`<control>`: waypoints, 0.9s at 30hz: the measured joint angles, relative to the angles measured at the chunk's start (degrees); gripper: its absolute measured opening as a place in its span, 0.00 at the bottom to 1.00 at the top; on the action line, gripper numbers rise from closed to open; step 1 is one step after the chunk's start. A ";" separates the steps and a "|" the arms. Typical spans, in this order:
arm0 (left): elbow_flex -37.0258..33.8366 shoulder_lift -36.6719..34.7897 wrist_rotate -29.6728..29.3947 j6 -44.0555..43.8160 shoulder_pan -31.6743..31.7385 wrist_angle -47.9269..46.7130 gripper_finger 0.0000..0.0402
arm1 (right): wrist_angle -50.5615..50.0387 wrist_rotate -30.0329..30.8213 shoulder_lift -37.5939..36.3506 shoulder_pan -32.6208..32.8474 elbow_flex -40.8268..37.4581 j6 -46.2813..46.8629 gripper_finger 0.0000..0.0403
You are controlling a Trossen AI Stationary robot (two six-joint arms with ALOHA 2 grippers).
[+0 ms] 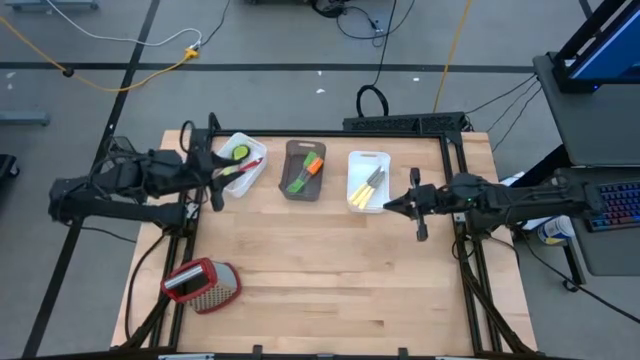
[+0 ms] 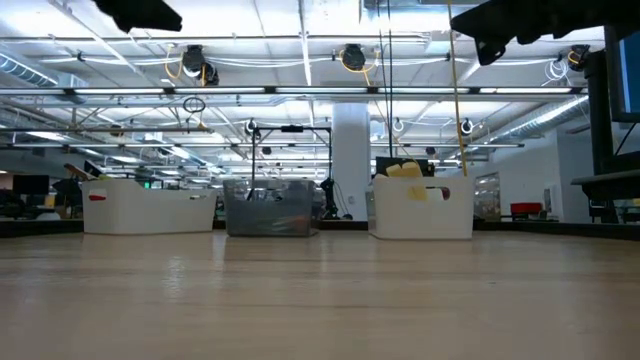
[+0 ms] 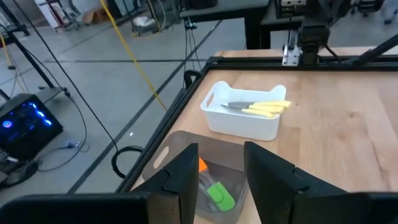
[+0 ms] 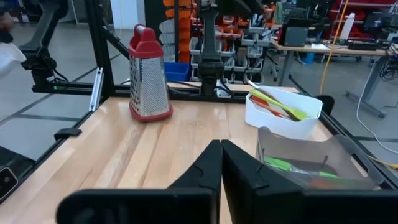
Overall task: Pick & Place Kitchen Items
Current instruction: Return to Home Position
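Three tubs stand in a row on the table's far half. The left white tub (image 1: 240, 162) holds red and green spoons (image 4: 277, 102). The dark tub (image 1: 304, 170) holds green and orange spatulas (image 3: 217, 193). The right white tub (image 1: 367, 181) holds pale-handled knives (image 3: 264, 109). My left gripper (image 1: 228, 170) is open and empty, raised over the left white tub and pointing toward the table's right; its fingers also show in the left wrist view (image 3: 221, 168). My right gripper (image 1: 390, 205) is shut and empty, raised beside the knife tub's right side; it shows shut in the right wrist view (image 4: 221, 158).
A metal grater with a red top (image 1: 200, 285) stands on the table near the near left corner. The wooden table (image 1: 330, 270) lies otherwise bare between the tubs and the near edge. A black frame (image 1: 405, 124) runs along the far edge.
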 joint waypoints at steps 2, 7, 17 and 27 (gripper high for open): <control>-2.92 -2.90 0.00 0.13 0.00 1.75 0.33 | -1.69 0.00 -1.41 0.00 0.00 0.02 0.00; -10.42 -10.93 0.00 1.77 -0.09 7.23 0.33 | -5.38 0.00 -4.95 0.00 0.00 -0.15 0.00; -25.52 -25.54 3.33 2.00 -0.04 16.24 0.33 | -10.94 0.00 -10.65 0.02 -0.06 -0.02 0.00; -33.70 -34.12 4.36 2.80 -0.09 23.61 0.33 | -10.35 0.23 -17.93 0.02 -8.11 -0.36 0.00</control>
